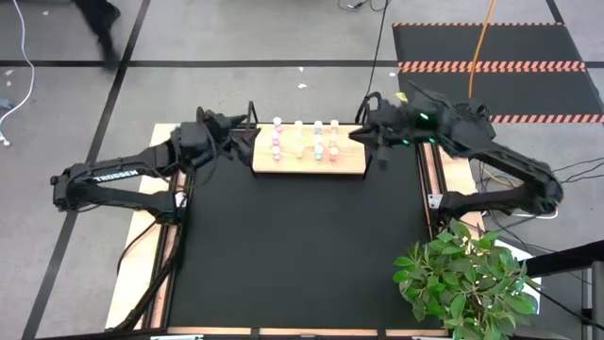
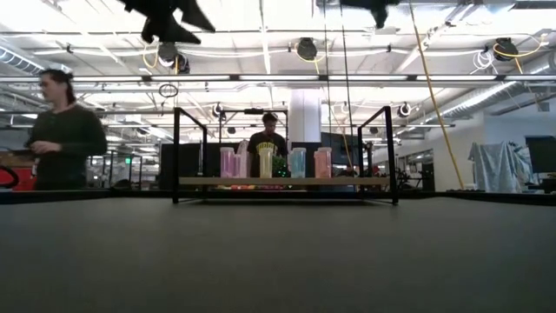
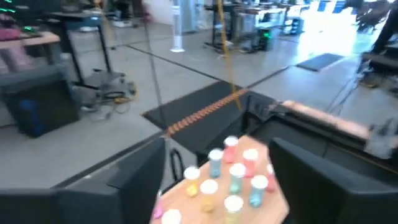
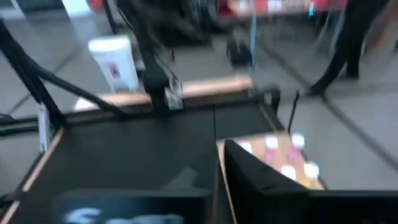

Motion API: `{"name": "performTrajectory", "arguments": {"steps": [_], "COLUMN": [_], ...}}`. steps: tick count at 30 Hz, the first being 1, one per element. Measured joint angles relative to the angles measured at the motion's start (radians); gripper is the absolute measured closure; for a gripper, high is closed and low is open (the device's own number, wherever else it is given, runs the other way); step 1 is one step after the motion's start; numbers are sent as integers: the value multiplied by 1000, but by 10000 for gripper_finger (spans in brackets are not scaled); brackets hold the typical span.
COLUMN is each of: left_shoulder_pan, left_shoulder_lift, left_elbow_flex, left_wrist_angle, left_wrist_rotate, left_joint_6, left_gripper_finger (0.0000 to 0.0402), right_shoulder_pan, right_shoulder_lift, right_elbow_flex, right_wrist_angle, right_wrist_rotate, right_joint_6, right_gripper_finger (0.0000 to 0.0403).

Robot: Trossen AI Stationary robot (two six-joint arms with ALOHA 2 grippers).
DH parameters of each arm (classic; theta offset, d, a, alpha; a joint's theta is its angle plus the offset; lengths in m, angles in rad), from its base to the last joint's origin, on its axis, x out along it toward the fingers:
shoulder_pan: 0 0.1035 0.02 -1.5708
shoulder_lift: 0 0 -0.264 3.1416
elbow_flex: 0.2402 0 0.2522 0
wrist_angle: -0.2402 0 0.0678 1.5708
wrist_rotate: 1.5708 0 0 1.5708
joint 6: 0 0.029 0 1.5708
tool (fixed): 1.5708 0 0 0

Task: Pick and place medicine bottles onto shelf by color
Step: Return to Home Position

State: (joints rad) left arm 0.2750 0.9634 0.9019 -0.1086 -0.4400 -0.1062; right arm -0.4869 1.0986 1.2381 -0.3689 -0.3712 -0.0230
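The light-wood shelf (image 1: 309, 162) with black brackets stands at the far middle of the table. Several tiny white-capped medicine bottles (image 1: 307, 140) stand upright on it in rows: pink (image 2: 228, 163), yellow (image 2: 266, 165), teal-blue (image 2: 298, 163) and salmon pink (image 2: 323, 163). My left gripper (image 1: 243, 140) hovers above the shelf's left end, open and empty; in the left wrist view (image 3: 217, 193) the bottles (image 3: 233, 177) show between its fingers, farther off. My right gripper (image 1: 363, 134) hovers above the shelf's right end; the shelf's bottles (image 4: 289, 158) show past it.
A potted green plant (image 1: 467, 279) stands at the table's near right corner. Wooden strips (image 1: 436, 170) run along the table's sides. Two people (image 2: 61, 130) (image 2: 268, 143) stand in the room beyond the far edge. The black tabletop (image 1: 302, 255) stretches in front of the shelf.
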Motion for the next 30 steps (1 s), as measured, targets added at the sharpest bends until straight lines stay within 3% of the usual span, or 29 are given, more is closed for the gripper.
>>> {"name": "performTrajectory", "arguments": {"steps": [4,7,10,13,16,23,25,30], "left_shoulder_pan": [-55,-87,-112,-126,-136,-139,-144,-168], "left_shoulder_lift": [-48,-101,-179,-292,-415,-634,-683,-772], "left_elbow_flex": [-163,-294,-369,-406,-433,-603,-653,-736], "left_wrist_angle": [121,256,298,217,102,58,62,65], "left_wrist_rotate": [-42,53,185,199,214,329,338,344], "left_joint_6": [13,-4,14,98,181,71,35,4], "left_gripper_finger": [215,306,382,386,377,398,395,396], "right_shoulder_pan": [37,87,172,226,258,280,280,280], "right_shoulder_lift": [-178,-300,-385,-447,-510,-670,-711,-787], "right_elbow_flex": [-189,-366,-518,-642,-728,-814,-827,-896], "right_wrist_angle": [154,296,392,402,430,409,389,392], "right_wrist_rotate": [10,-9,137,269,258,367,360,225], "right_joint_6": [77,130,114,111,124,18,-1,8], "right_gripper_finger": [392,400,400,402,402,402,402,402]}}
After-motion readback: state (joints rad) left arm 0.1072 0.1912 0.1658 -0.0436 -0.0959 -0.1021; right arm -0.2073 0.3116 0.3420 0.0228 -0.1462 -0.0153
